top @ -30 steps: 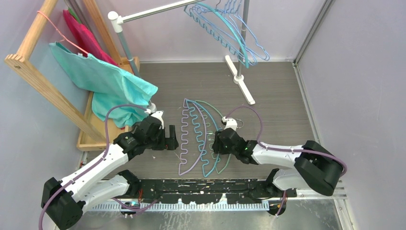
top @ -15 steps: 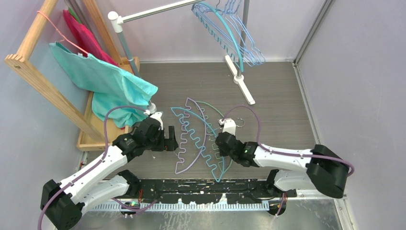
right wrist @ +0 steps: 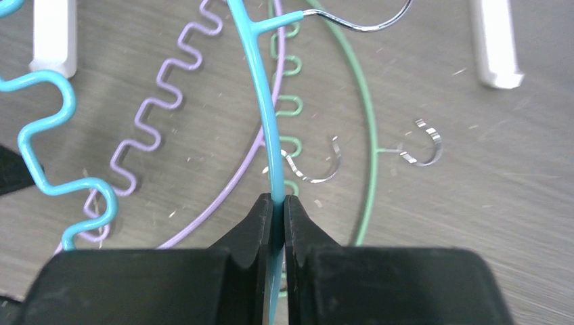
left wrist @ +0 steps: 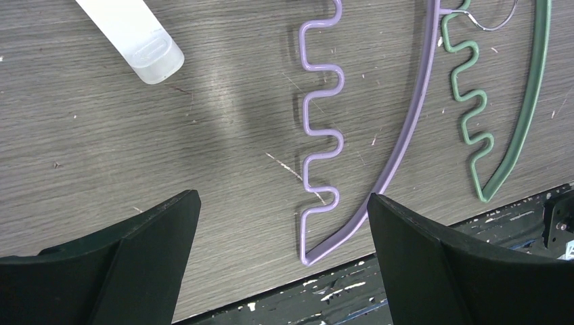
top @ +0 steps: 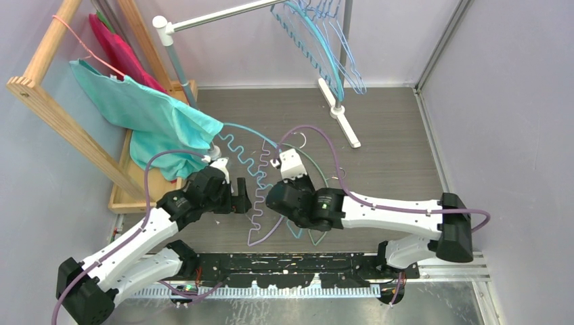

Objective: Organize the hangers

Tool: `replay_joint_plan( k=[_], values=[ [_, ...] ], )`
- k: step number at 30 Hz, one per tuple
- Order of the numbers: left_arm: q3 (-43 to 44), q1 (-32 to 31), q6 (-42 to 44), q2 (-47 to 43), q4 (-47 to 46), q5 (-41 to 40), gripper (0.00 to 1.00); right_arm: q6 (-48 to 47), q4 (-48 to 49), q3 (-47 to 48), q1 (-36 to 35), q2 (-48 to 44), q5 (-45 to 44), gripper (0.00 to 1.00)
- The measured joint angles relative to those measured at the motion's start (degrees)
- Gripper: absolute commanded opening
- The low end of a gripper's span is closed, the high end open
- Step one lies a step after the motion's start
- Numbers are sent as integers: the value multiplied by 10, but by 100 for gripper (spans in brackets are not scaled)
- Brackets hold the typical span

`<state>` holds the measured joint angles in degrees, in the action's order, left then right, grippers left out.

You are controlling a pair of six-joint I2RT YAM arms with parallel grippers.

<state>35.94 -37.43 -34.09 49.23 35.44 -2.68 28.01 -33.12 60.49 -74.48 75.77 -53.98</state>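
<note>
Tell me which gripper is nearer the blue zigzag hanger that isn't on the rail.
Right. The right gripper is shut on the blue hanger, on its arched bar. The left gripper hangs open beside it, over the lavender hanger, not touching the blue one.

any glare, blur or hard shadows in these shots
Left wrist: the wood grain and the lavender hanger are crisp, with a pale sheen on the table. Right wrist: the blue hanger is sharp, its hook glints, and the fingers near the lens look soft. Top: even light, no harsh shadows.
</note>
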Motion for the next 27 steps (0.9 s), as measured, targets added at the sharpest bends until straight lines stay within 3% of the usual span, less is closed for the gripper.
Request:
replay_joint_plan(
  k=[7,14,18,27],
  values=[
    [-10,0,-7,-21,0,6,98,-121,-8,101,17,41,-115,1],
    [-17,0,-10,-26,1,10,98,-331,165,156,77,45,-156,1],
    [-17,0,-10,-26,2,10,98,-449,268,211,118,82,-156,1],
    [-17,0,-8,-13,2,10,98,-594,381,369,170,207,-113,1]
  ],
)
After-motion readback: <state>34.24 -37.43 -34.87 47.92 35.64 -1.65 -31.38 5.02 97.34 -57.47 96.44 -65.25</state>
